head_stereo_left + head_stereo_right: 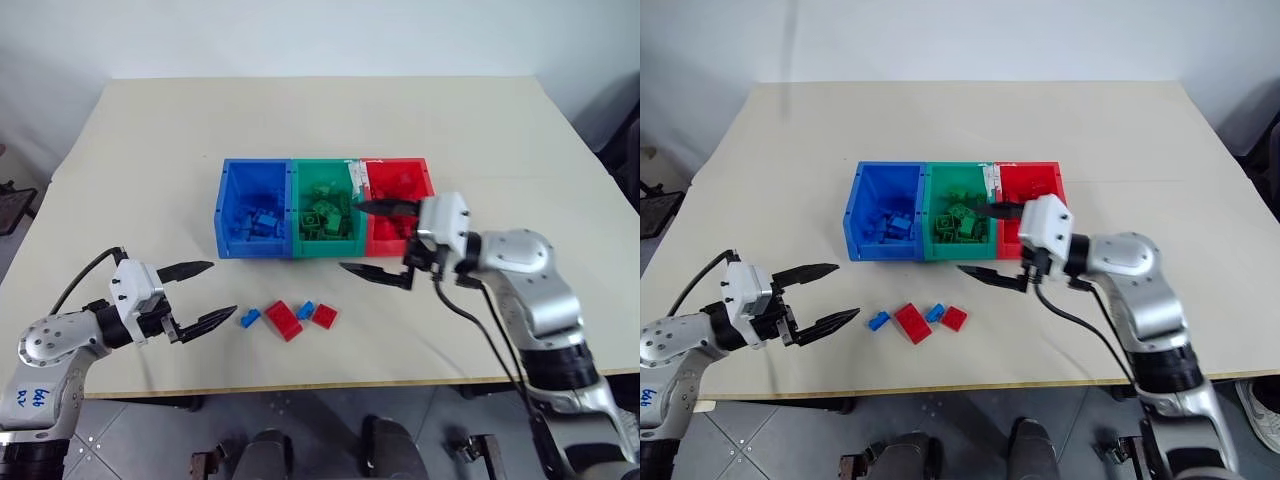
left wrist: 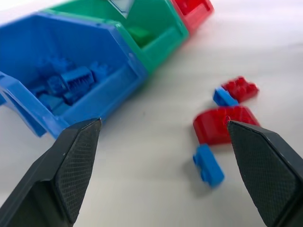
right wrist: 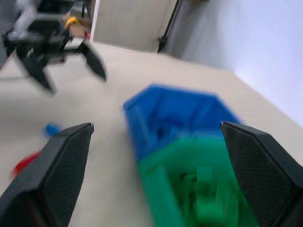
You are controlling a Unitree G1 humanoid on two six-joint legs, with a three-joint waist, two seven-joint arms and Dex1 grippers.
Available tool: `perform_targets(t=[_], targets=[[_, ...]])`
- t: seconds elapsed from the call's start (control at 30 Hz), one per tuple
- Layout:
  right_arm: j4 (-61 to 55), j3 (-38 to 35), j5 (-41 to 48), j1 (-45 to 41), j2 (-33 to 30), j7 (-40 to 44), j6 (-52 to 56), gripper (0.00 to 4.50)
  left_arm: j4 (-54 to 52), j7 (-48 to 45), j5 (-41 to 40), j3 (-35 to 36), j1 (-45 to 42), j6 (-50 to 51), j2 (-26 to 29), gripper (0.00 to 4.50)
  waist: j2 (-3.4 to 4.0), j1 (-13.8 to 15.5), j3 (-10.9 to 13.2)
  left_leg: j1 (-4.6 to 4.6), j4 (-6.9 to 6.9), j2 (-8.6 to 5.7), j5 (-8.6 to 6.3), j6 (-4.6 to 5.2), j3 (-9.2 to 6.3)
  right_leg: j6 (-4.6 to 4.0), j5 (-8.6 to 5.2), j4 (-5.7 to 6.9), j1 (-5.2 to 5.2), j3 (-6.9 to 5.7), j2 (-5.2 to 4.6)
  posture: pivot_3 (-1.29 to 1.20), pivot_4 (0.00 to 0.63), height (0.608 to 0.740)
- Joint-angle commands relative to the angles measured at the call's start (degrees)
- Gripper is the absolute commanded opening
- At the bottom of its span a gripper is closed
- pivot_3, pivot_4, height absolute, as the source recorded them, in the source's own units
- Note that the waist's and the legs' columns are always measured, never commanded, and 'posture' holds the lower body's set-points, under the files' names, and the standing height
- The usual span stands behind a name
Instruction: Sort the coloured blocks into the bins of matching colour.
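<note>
Both my left pincer and right pincer stand wide open and empty; four loose blocks, light, rigid, slick plastic, lie on the counter before the bins, best gripped across flat sides.

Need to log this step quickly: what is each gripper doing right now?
Left gripper: open, empty, beside the loose blocks on the table.
Right gripper: open, empty, in front of the bins.
</note>
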Motion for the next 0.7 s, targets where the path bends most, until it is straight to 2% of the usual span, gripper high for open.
perform_targets(t=[0.03, 0.2, 0.33, 0.4, 0.5, 0.6, 0.7], targets=[[0.1, -7.7, 1.2, 7.9, -5.8, 4.0, -4.0, 4.47, 1.2, -3.0, 0.8, -1.3, -2.0, -2.5, 0.8, 4.5, 0.0, 0.7, 0.0, 0.01, 0.01, 0.0, -0.01, 0.02, 0.04, 0.0, 0.0, -0.02, 0.02, 0.0, 0.0, 0.0, 0.15, 0.74], [5.6, -10.8, 0.1, 13.8, -9.5, 6.8, -9.9, 4.47, 2.8, -4.3, 1.1, -2.6, -3.3, -3.2, 0.6, 4.5, 0.0, 0.6, 0.0, 0.14, 0.05, 0.06, -0.03, 0.06, 0.39, -0.07, 0.04, -0.05, 0.02, 0.05, -0.04, 0.0, 0.15, 0.74], [3.3, -8.9, 1.1, 13.4, -9.7, 6.1, -7.2, 4.47, 3.1, -4.6, 1.0, -2.9, -3.7, -3.3, 0.7, 4.5, 0.0, 0.7, 0.0, 0.17, 0.07, 0.08, -0.03, 0.06, 0.43, -0.1, 0.05, -0.04, 0.01, 0.05, -0.05, 0.0, 0.15, 0.74], [-0.5, -5.8, 1.2, 12.2, -10.6, 5.4, -1.8, 4.47, 3.1, -4.8, 1.1, -2.9, -3.8, -3.5, 0.7, 4.5, 0.0, 0.7, 0.0, 0.16, 0.09, 0.08, -0.03, 0.06, 0.42, -0.1, 0.06, -0.03, 0.01, 0.05, -0.05, 0.0, 0.15, 0.74], [-8.0, 1.7, -1.4, 8.6, -14.5, 2.7, 14.0, 4.47, 3.0, -5.3, 1.0, -2.7, -3.5, -4.0, 0.8, 4.5, 0.02, 0.8, 0.0, 0.14, 0.11, 0.09, -0.02, 0.06, 0.39, -0.1, 0.06, -0.02, 0.0, 0.04, -0.05, 0.0, 0.15, 0.74], [-11.2, 7.2, 0.1, 1.1, -9.3, -3.5, 24.1, 4.47, 2.9, -5.7, 1.0, -2.5, -2.8, -4.2, 1.1, 4.5, 0.0, 0.7, 0.0, 0.1, 0.17, 0.12, -0.03, 0.06, 0.35, -0.13, 0.07, -0.01, -0.01, 0.02, -0.02, 0.0, 0.15, 0.74], [-10.3, 16.4, -3.5, -6.8, -2.6, -9.5, 35.2, 4.47, 1.9, -5.4, 1.0, -2.3, -1.6, -4.0, 0.9, 4.5, 0.0, 0.6, 0.0, 0.1, 0.17, 0.12, -0.03, 0.05, 0.34, -0.14, 0.08, 0.0, -0.04, 0.02, -0.02, 0.0, 0.15, 0.74]])
